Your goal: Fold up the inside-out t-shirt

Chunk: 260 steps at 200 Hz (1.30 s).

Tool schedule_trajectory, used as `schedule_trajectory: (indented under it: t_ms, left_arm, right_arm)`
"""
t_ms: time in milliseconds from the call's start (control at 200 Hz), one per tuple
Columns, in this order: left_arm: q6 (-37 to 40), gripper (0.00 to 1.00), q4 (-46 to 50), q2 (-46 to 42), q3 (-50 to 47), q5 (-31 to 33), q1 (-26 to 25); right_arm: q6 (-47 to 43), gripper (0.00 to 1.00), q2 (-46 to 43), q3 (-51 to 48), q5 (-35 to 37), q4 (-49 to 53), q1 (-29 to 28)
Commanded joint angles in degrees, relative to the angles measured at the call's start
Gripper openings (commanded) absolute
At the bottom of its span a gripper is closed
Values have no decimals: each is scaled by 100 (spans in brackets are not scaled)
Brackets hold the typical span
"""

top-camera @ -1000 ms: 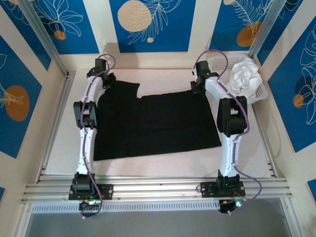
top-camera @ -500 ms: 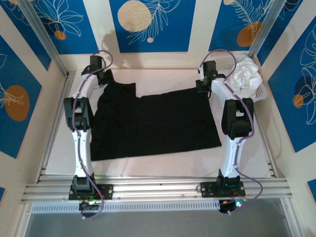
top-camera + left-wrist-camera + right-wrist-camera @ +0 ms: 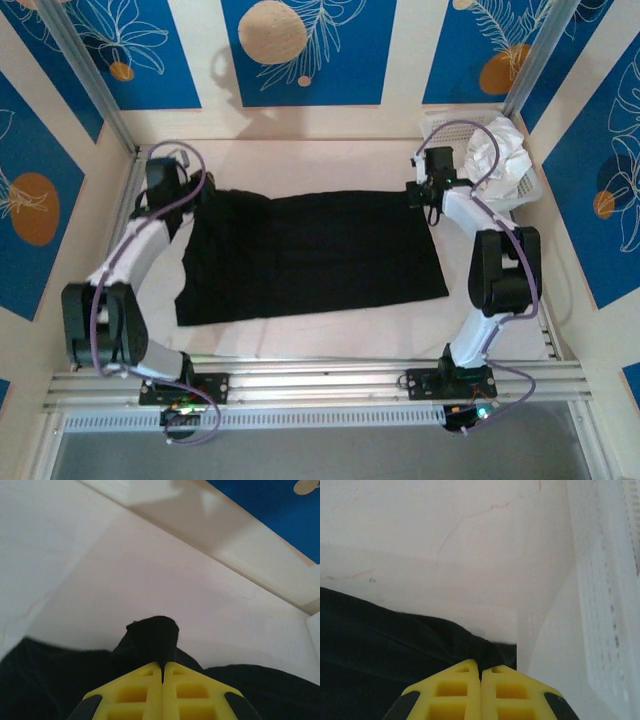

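I've got the left pincer (image 3: 162, 666) and right pincer (image 3: 480, 669) clenching the shirt's (image 3: 310, 250) far corners; its body lies nearward, crosswise.

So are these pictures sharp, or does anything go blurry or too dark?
Top view: even light, but the black t-shirt reads as one flat dark patch. Left wrist view: the left hand up close looks soft. Right wrist view: the white basket is washed out.

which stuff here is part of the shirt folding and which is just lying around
Part of the job:
black t-shirt; left hand, shut on its far-left corner; right hand, shut on its far-right corner

Just lying about:
crumpled white cloth; white basket holding it
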State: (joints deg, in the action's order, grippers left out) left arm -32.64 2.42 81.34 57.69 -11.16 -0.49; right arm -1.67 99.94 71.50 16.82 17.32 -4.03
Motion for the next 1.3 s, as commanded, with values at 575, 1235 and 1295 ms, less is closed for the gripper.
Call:
schedule_trajectory:
  t_ms: [575,1235,1295]
  left_arm:
    - [-510,0,2136,-4406,-3255,-62,-30]
    - [-381,63,1501,-3898,-3228,616,-30]
    - [-239,63,1339,-3480,-3075,559,-31]
  right_arm:
    - [1856,2,-1966,-2261,176,996,327]
    - [1631,51,-1410,-1655,-1156,-1109,-3353]
    - [1640,52,-927,-1236,-1300,-1262,-3832]
